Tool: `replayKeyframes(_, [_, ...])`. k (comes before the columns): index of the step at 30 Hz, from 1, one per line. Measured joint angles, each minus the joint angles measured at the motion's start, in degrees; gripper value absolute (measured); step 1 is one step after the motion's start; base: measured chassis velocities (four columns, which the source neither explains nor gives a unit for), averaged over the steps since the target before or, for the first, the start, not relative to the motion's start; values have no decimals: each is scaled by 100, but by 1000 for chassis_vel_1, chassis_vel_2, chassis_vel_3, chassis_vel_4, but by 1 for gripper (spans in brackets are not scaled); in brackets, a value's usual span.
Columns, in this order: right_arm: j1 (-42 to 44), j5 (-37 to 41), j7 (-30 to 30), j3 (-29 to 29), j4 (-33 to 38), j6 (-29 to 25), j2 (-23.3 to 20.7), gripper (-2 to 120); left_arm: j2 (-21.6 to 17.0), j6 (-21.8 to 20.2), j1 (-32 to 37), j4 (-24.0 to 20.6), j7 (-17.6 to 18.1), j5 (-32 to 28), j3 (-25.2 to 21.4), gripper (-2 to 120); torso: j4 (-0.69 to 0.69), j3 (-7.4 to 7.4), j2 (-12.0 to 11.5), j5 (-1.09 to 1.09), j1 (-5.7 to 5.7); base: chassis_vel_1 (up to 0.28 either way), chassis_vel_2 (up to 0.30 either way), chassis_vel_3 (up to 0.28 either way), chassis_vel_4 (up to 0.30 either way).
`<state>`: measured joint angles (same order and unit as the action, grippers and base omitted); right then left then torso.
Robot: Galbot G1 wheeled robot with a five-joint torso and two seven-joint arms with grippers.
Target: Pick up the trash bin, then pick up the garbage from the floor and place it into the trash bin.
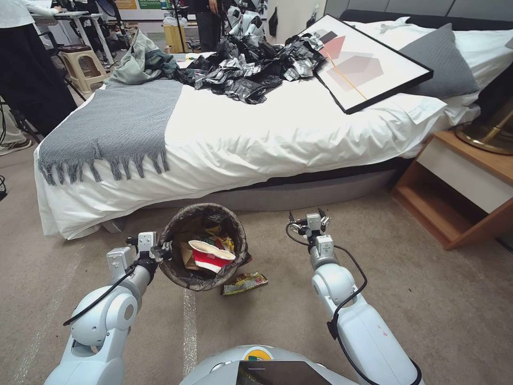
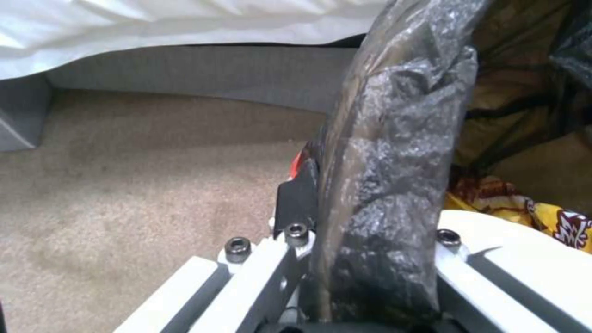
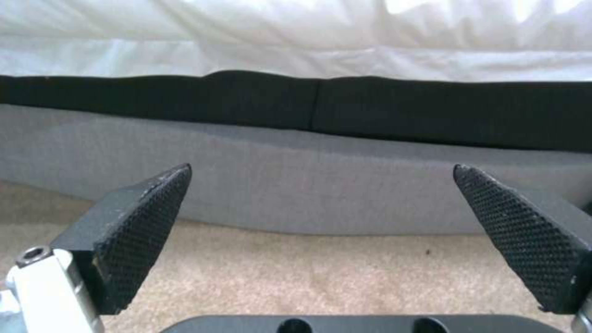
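Observation:
The trash bin (image 1: pixel 181 224), round with a dark bag liner, hangs tilted in front of the bed. My left gripper (image 1: pixel 162 250) is shut on its near-left rim; in the left wrist view the lined rim (image 2: pixel 395 175) runs between the fingers (image 2: pixel 299 201). Inside the bin lie a red-and-white paper cup (image 1: pixel 211 255), a tan paper bag (image 1: pixel 187 254) and yellow wrappers (image 2: pixel 524 210). One yellow-green snack wrapper (image 1: pixel 245 283) lies on the carpet just right of the bin. My right gripper (image 1: pixel 309 216) hovers open over the carpet, right of the bin, facing the bed base, with its pads (image 3: pixel 145 226) wide apart and nothing between them.
The white bed (image 1: pixel 256 144) with a grey throw blocks the way ahead; a heap of black-and-silver bags (image 1: pixel 251 67) and a framed picture (image 1: pixel 368 61) lie on it. A wooden nightstand (image 1: pixel 459 187) stands at the right. Open carpet lies to the right of my right arm.

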<state>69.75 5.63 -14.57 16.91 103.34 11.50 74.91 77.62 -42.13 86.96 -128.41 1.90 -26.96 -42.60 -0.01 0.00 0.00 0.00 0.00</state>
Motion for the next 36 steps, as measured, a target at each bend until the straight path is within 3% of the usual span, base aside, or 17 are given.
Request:
replayKeyframes(11, [158, -80, 21, 21, 18, -41, 64, 100, 17, 0, 21, -37, 0, -8, -35, 0, 1, 0, 0, 0, 0, 32, 29, 35, 38])
replayKeyframes(30, [81, 58, 51, -150, 23, 54, -269, 100, 17, 0, 0, 28, 3, -11, -55, 0, 1, 0, 0, 0, 0, 75, 76, 69, 68])
replayKeyframes(34, [-66, 331, 129, -352, 64, 369, -494, 100, 16, 0, -3, 37, 5, 39, -66, 0, 2, 0, 0, 1, 0, 18, 32, 18, 24])
replayKeyframes(36, [-318, 772, 146, -646, -12, 870, -800, 100, 18, 0, 7, 40, 4, 71, -59, 0, 0, 0, 0, 0, 0, 0, 0, 0, 0])
